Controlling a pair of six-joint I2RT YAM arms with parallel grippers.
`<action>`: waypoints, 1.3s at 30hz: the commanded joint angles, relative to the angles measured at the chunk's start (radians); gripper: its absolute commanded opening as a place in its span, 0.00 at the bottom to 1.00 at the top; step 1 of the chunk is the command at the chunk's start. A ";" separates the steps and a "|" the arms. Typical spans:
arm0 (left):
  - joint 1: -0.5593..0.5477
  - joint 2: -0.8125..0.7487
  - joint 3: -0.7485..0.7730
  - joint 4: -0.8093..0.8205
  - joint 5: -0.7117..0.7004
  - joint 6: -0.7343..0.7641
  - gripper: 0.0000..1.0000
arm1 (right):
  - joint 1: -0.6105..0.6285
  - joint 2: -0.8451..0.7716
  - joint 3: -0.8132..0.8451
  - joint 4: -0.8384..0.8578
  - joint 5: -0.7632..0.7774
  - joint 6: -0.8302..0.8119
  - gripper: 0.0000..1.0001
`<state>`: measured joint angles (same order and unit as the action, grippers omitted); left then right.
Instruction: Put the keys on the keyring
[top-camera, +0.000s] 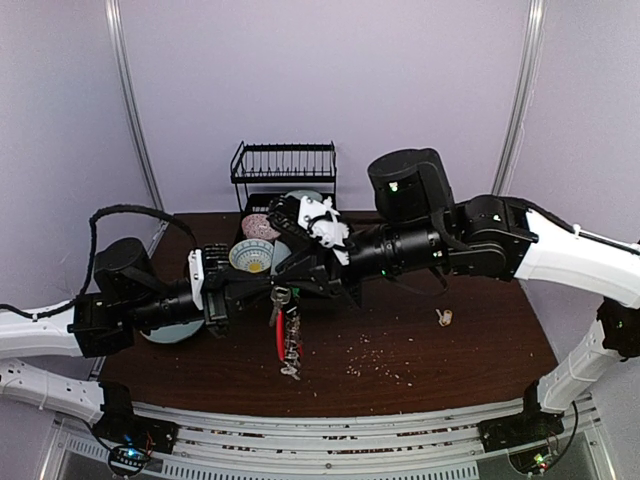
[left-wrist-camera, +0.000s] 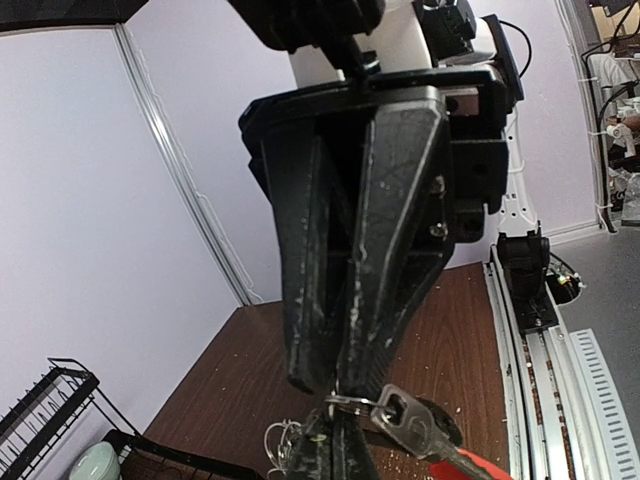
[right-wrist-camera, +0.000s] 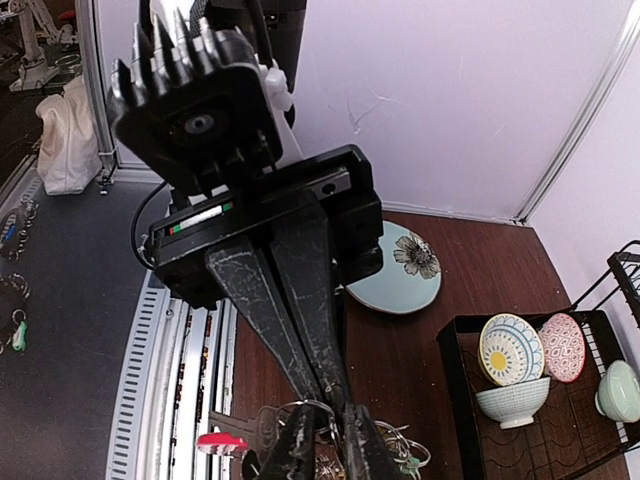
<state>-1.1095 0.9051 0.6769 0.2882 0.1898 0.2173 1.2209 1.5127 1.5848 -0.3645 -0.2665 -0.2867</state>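
Observation:
The keyring (top-camera: 283, 295) hangs in the air between both grippers, above the table's middle. Its red strap (top-camera: 277, 335) and a bunch of keys (top-camera: 291, 352) dangle below it. My left gripper (top-camera: 272, 292) is shut on the thin ring (left-wrist-camera: 350, 403), its tips pinching the wire. A silvery key (left-wrist-camera: 412, 420) hangs with its head hole on the ring, a red tag (left-wrist-camera: 470, 465) beside it. My right gripper (top-camera: 296, 290) faces the left one tip to tip. Its fingers (right-wrist-camera: 300, 450) stand slightly apart around the ring (right-wrist-camera: 320, 405). No loose keys show on the table.
A black tray (top-camera: 243, 232) with patterned bowls (top-camera: 251, 256) stands behind the grippers, a wire dish rack (top-camera: 285, 160) further back. A pale blue flowered plate (right-wrist-camera: 395, 270) lies under the left arm. A small tan scrap (top-camera: 445, 318) and crumbs (top-camera: 370, 360) lie to the right.

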 joint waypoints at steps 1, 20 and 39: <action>0.000 -0.013 0.034 0.073 -0.004 -0.005 0.00 | 0.001 -0.007 0.034 0.009 -0.019 0.024 0.09; 0.000 -0.057 -0.050 0.259 0.025 -0.132 0.00 | -0.002 0.011 0.155 -0.131 -0.100 -0.011 0.27; 0.000 -0.057 -0.044 0.243 0.057 -0.110 0.00 | -0.009 0.052 0.151 -0.119 -0.013 -0.012 0.08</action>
<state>-1.1099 0.8658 0.6262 0.4454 0.2321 0.1051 1.2171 1.5673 1.7309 -0.4866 -0.2974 -0.2920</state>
